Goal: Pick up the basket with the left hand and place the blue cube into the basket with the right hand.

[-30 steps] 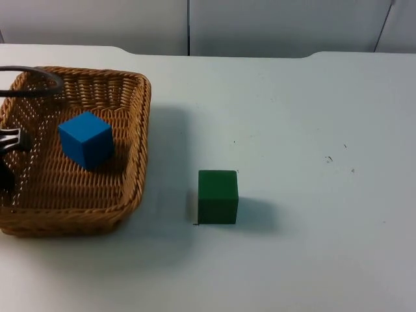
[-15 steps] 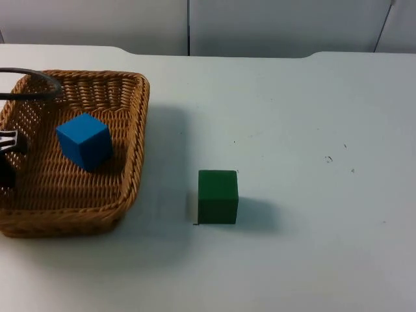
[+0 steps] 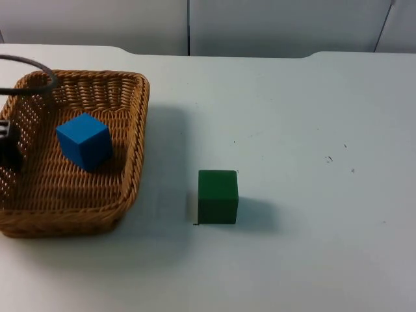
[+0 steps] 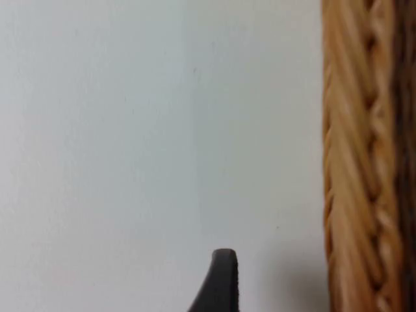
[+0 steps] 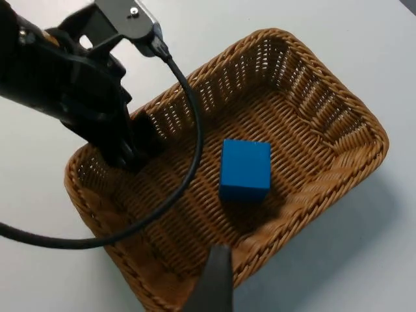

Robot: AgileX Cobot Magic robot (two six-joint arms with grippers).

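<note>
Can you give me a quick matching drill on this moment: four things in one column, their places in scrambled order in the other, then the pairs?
Things:
1. blue cube
2. green cube
3. wicker basket
4. left tool

Places:
A. on the bare white table, apart from the basket
B. at the basket's wall, on the side away from the green cube
C. lying on the basket's woven floor
D. holding the blue cube, to the side of the green cube

Pairs: 1-C, 2-A, 3-D, 4-B
</note>
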